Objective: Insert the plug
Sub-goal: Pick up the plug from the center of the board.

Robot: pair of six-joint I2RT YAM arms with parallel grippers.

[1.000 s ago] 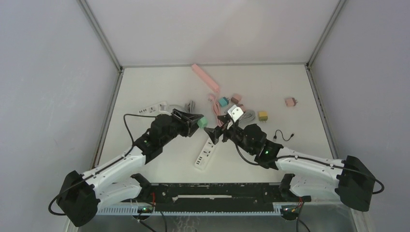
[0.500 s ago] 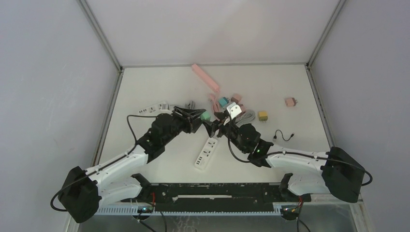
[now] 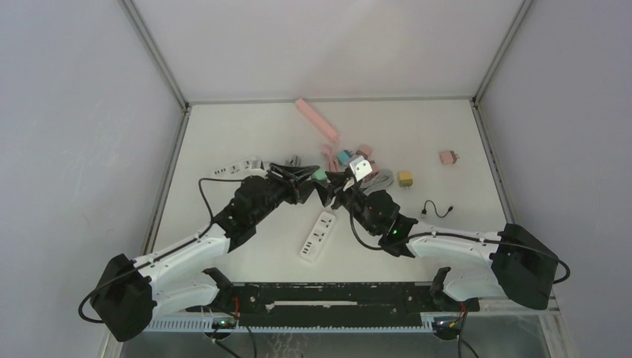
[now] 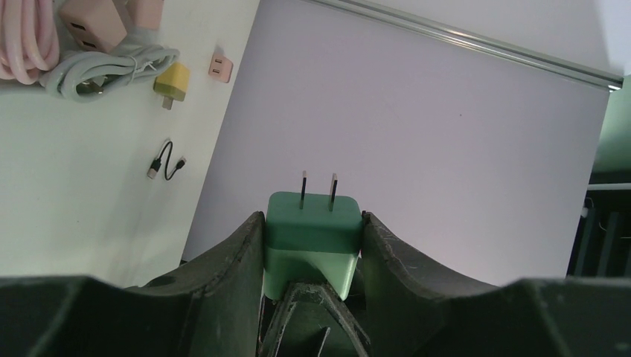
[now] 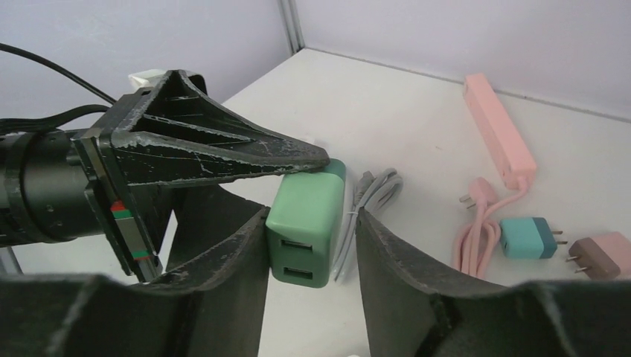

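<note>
A green plug [image 4: 314, 223] with two prongs pointing away sits clamped in my left gripper [image 4: 312, 217], held above the table near its middle [image 3: 318, 175]. My right gripper [image 5: 312, 216] faces it from the right and straddles the plug's USB end [image 5: 305, 223]. Its left finger [image 5: 231, 245] touches the plug, while a gap shows at its right finger [image 5: 402, 253], so the jaws stand open. The left gripper's black fingers [image 5: 208, 149] grip the plug's far end. A white power strip [image 3: 317, 235] lies on the table below the two grippers.
A second white strip [image 3: 231, 168] lies to the left and a pink power strip [image 3: 316, 119] at the back. Behind the grippers lie a pink cable [image 5: 480, 223], a teal plug [image 5: 528, 238], a pink plug [image 5: 603, 253] and grey cables [image 3: 384, 177]. A yellow plug [image 3: 405, 178], another pink plug [image 3: 448, 157] and a black cable [image 3: 436, 209] sit to the right.
The right gripper has moved left and back up to the left gripper, and its jaws have narrowed around the green plug. The left gripper has shifted slightly right with the plug.
</note>
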